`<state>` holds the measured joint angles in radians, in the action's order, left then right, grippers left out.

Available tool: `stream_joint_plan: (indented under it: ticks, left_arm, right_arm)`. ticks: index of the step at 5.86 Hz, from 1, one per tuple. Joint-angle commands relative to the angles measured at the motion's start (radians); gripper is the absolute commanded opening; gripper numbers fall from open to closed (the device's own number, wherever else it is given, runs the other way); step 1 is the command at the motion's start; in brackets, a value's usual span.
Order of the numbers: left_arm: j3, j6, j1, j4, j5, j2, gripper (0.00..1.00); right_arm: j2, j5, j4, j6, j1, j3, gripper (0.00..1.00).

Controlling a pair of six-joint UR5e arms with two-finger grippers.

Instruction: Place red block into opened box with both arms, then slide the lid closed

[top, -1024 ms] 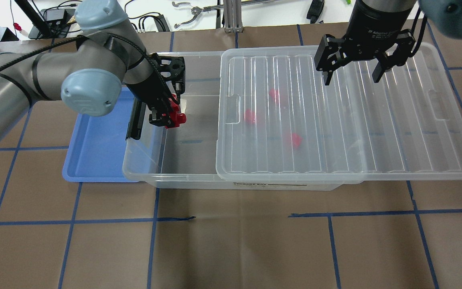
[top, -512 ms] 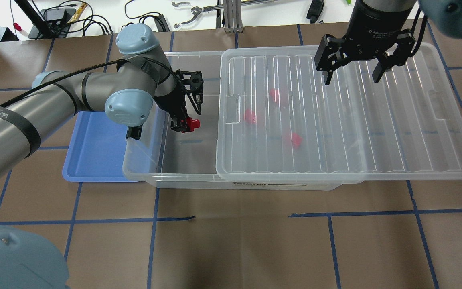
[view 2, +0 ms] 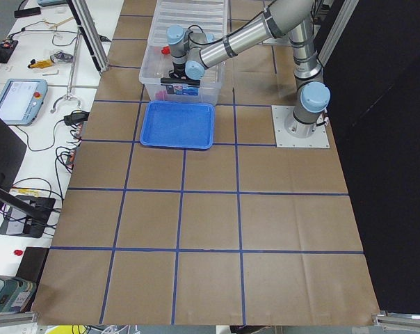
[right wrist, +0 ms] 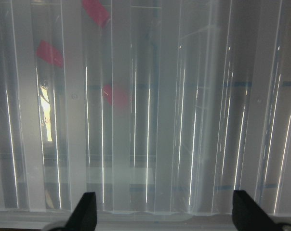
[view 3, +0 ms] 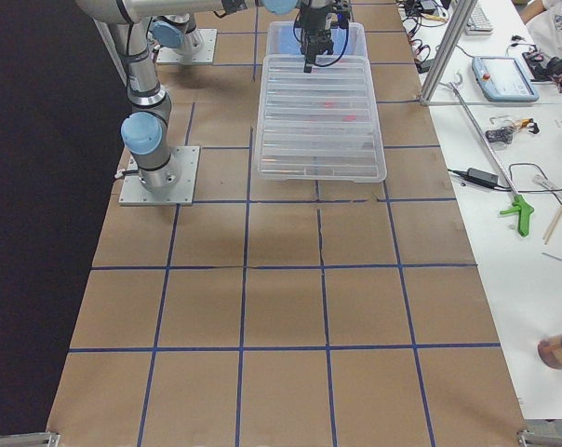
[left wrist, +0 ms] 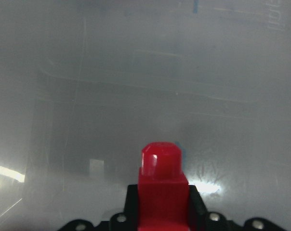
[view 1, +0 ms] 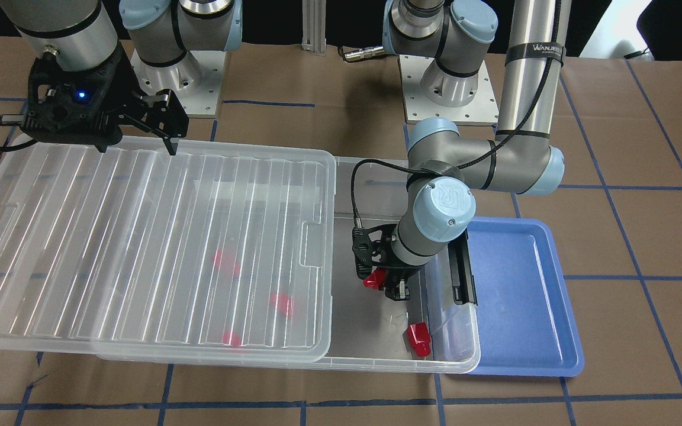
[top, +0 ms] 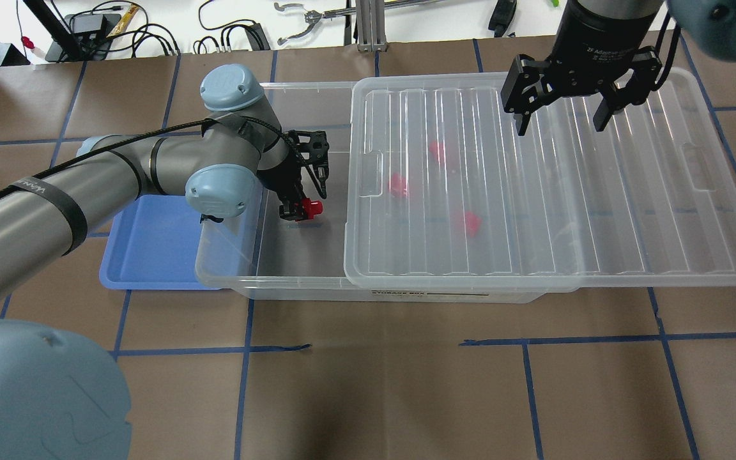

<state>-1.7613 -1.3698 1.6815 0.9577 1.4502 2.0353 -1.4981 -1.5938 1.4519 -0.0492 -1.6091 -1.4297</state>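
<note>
My left gripper (top: pixel 298 208) is shut on a red block (top: pixel 310 206), held low inside the uncovered end of the clear box (top: pixel 266 276). In the left wrist view the block (left wrist: pixel 160 180) sticks out between the fingers, over the box floor. The ribbed clear lid (top: pixel 598 211) covers the rest of the box and overhangs its other end. Three more red blocks (top: pixel 398 185) lie under the lid. My right gripper (top: pixel 559 126) hangs open high above the lid, holding nothing.
A blue tray (top: pixel 151 255) lies against the box's uncovered end, beside the black clip bar (view 1: pixel 462 272). Another red block (view 1: pixel 418 340) shows by the box's outer wall. Cables and tools lie beyond the table's far edge.
My left arm has swung from the box's end further over its open part and gone lower, carrying the red block. The right gripper and the lid have not moved.
</note>
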Motion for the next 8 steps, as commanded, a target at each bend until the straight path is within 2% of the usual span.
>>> stream_joint_plan:
  ticks: [1, 2, 4, 6, 8]
  left_arm:
    - [-0.003, 0.005, 0.006, 0.012, -0.001, -0.032, 0.95]
    - [0.026, 0.003, -0.002, 0.111, -0.002, -0.074, 0.95]
    - [0.106, 0.006, -0.02, 0.45, -0.002, -0.273, 0.95]
    - [0.204, 0.087, -0.04, 0.68, -0.002, -0.386, 0.95]
    - [0.264, 0.404, -0.066, 0.701, 0.013, -0.392, 0.95]
  right_arm:
    - [0.001, 0.0, 0.001, 0.0, 0.0, 0.0, 1.0]
    - [0.001, 0.0, 0.002, 0.002, 0.0, 0.0, 1.0]
    - [0.004, -0.003, 0.022, 0.087, 0.033, 0.002, 1.0]
    - [0.004, -0.012, 0.036, 0.252, 0.177, 0.002, 1.0]
    - [0.01, -0.023, 0.056, 0.409, 0.353, 0.0, 1.0]
